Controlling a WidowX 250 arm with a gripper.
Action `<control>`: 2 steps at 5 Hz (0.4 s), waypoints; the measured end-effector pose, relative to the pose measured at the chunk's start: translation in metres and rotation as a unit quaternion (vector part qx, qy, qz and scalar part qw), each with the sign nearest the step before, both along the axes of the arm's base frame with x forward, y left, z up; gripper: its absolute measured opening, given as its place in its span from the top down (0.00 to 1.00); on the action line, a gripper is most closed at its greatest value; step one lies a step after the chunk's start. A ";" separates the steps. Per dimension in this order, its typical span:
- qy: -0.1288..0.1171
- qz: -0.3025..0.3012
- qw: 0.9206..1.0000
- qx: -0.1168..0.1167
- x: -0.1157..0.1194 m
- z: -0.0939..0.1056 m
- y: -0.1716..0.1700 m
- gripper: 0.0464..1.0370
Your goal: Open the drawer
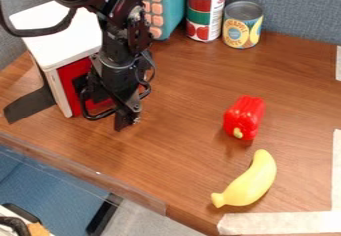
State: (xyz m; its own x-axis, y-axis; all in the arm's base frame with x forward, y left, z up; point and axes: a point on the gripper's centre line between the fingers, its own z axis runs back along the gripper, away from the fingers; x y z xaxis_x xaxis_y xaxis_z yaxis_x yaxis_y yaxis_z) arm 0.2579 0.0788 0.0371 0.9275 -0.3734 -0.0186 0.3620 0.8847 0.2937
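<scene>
The black gripper (pixel 124 114) hangs low over the left part of the table, close in front of the white box-shaped unit (pixel 57 33) with a red front. Part of that red front (pixel 75 75) shows beside the arm, and the arm and gripper hide much of the rest, so whether a drawer stands out from it is unclear. I cannot tell whether the gripper touches the unit.
On the brown table (pixel 180 145) lie a red toy pepper (pixel 244 116) and a yellow toy banana (pixel 250 182). Two cans (pixel 206 11) (pixel 243 25) and a teal object (pixel 166 3) stand at the back. Pale tape (pixel 279 223) runs along the right front corner.
</scene>
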 end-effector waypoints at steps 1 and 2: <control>-0.003 0.003 1.000 -0.001 0.005 -0.001 -0.002 0.04; -0.004 0.000 1.000 0.000 0.010 -0.003 -0.008 0.08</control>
State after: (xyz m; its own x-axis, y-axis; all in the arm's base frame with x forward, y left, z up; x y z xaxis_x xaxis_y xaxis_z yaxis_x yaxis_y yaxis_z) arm 0.2679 0.0710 0.0345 0.9277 -0.3732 -0.0112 0.3596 0.8847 0.2966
